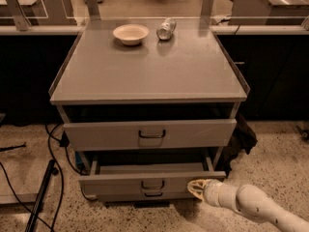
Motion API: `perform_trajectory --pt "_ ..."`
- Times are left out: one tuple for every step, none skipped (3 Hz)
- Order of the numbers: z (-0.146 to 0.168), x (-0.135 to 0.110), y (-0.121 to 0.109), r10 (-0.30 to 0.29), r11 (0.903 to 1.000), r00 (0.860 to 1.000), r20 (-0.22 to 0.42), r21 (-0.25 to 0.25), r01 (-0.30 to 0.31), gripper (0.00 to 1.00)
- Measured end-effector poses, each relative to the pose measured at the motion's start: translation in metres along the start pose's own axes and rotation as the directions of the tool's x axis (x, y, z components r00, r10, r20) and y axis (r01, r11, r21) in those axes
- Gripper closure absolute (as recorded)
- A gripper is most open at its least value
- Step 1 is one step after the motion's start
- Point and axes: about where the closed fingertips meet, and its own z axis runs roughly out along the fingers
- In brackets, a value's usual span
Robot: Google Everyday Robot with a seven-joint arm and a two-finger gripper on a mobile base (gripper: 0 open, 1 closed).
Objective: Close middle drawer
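Note:
The middle drawer (120,183) is a wide, shallow grey drawer with a small dark handle at its centre. It stands pulled part-way out of the grey cabinet (149,66), below the taller-fronted top drawer (106,135), which also stands slightly out. My gripper (197,187), on a white arm coming in from the lower right, is against the right end of the middle drawer's front. A narrower bottom drawer front (125,196) shows just under it.
A white bowl (131,33) and a lying metal can (166,28) sit at the back of the cabinet top. Cables (53,144) and a dark bar (41,197) lie on the speckled floor at left. Dark fabric (241,139) hangs at the cabinet's right side.

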Motion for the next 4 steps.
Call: perform_trajectory --pt "0.013 0.004 -0.020 -0.011 0.9993 1.000 0.002 0.034 0.011 1.00" --pt "0.028 0.008 -0.036 -0.018 0.9986 1.000 0.001 0.050 0.018 1.00" --pt "0.044 0.011 -0.051 -0.023 0.9982 1.000 -0.006 0.054 0.024 1.00" --pt "0.051 0.013 -0.057 -0.027 0.9983 1.000 -0.011 0.052 0.027 1.00"
